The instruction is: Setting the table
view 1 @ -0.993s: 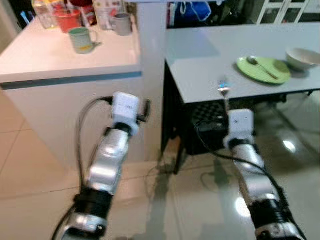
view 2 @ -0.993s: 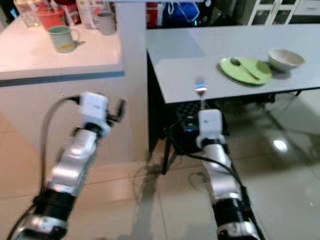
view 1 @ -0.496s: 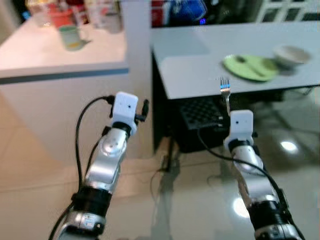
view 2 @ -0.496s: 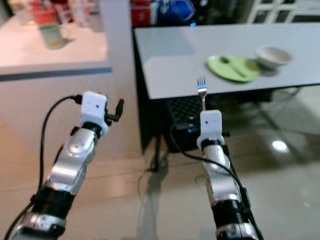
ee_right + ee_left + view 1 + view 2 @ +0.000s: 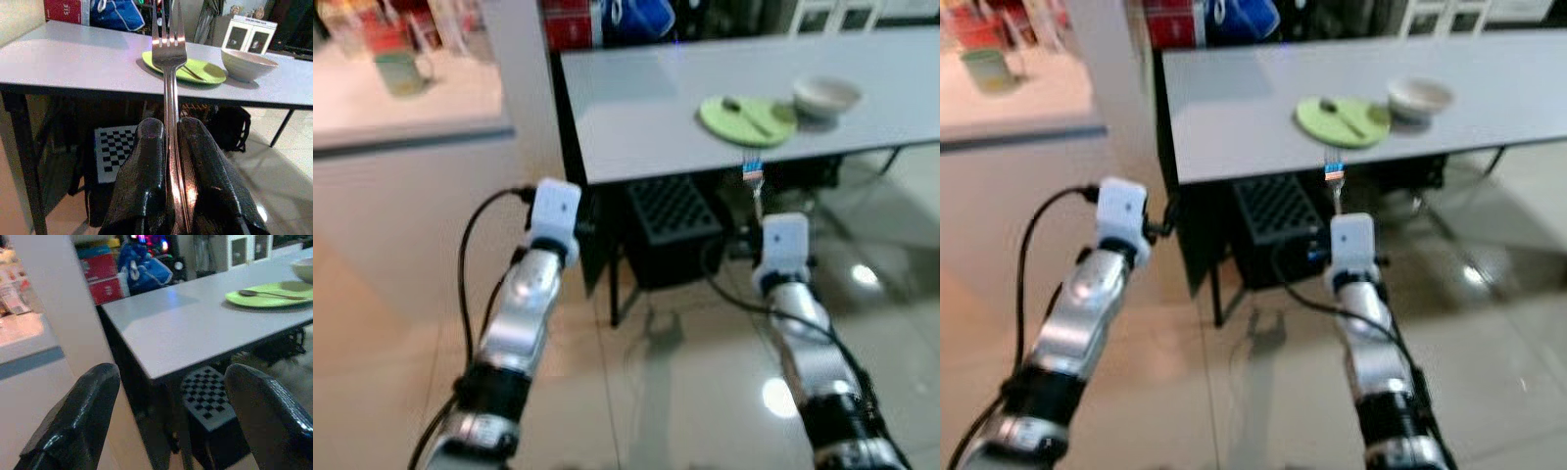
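Compared with a second ago, the whole scene has slid leftward across the head camera, so the grey table (image 5: pixel 636 108) now lies more squarely ahead while the white counter (image 5: pixel 372 113) sits at the left edge. On the table rests a green plate (image 5: pixel 746 119) carrying a spoon (image 5: pixel 268 293), with a white bowl (image 5: pixel 824 95) just beside it. Below stands a black checkered crate (image 5: pixel 674 227). Both arms reach forward: the left gripper (image 5: pixel 171 426) has its fingers spread apart around nothing; the right gripper (image 5: pixel 169 147) is clamped on a fork (image 5: pixel 167 44), held upright, tines up, before the table's near edge.
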Controlling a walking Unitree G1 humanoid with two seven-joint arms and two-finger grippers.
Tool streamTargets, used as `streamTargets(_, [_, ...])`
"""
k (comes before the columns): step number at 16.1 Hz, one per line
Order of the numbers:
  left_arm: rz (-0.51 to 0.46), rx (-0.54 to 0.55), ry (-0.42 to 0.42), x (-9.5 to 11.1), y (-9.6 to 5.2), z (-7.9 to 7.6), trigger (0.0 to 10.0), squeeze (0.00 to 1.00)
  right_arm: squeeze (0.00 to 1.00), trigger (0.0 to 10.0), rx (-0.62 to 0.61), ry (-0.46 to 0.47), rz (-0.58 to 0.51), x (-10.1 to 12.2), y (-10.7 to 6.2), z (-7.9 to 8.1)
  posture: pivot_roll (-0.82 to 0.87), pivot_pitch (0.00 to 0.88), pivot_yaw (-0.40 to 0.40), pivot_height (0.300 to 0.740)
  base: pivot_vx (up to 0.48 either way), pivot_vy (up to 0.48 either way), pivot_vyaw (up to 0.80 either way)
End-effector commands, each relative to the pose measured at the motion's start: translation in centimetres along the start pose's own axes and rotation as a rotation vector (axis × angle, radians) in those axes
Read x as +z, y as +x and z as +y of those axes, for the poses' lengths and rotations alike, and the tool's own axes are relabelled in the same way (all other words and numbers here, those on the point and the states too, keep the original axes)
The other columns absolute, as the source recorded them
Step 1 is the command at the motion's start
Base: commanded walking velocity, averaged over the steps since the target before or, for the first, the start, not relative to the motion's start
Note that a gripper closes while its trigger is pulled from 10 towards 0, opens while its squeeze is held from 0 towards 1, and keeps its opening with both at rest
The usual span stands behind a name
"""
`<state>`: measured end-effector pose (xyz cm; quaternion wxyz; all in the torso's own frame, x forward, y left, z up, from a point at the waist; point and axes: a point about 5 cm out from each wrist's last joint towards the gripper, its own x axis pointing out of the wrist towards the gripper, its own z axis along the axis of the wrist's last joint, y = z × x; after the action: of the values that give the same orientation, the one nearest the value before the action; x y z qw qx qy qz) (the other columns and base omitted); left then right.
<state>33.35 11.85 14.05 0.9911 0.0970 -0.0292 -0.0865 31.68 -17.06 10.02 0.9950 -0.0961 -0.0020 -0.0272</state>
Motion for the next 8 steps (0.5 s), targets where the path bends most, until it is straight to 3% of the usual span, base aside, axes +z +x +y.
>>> streamTargets(1, [0.014,-0.014,0.011,-0.13,0.03,-0.08,10.0,0.00,0.00,0.0,-0.005,0.009,-0.018,0.57,0.23,-0.12,-0.03,0.000,0.016,0.740,0.480,0.000,0.00])
streamTargets(8, [0.010,-0.012,0.008,0.01,0.26,-0.25,10.0,0.00,0.00,0.0,-0.003,0.009,-0.021,0.59,0.32,-0.08,-0.03,0.000,0.016,0.740,0.480,0.000,0.00])
